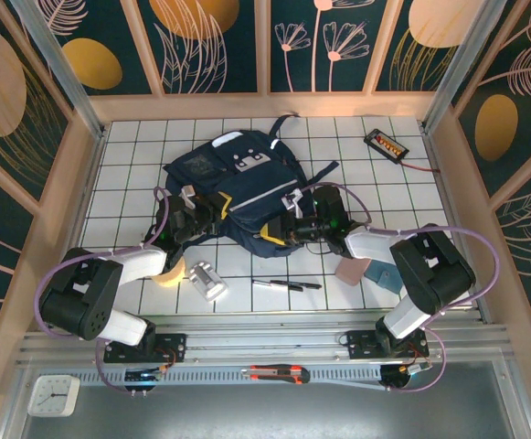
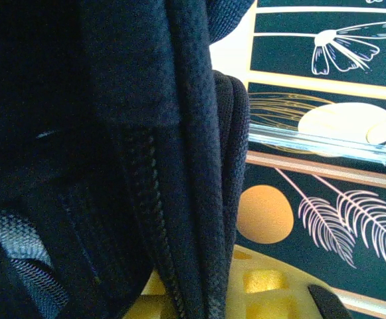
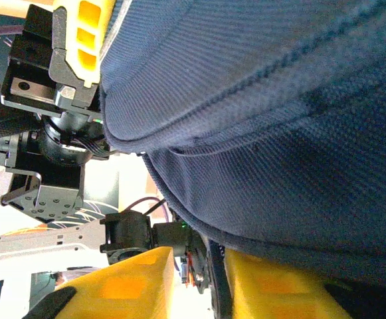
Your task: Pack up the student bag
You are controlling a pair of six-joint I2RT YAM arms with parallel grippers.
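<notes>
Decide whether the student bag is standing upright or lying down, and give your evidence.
Lying down: the student bag spreads across the table, its striped front panel facing the overhead camera.

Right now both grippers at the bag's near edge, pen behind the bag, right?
No. The pen lies in front of the student bag, on its near side; the top external view shows it. The left gripper and right gripper are at its near edge.
</notes>
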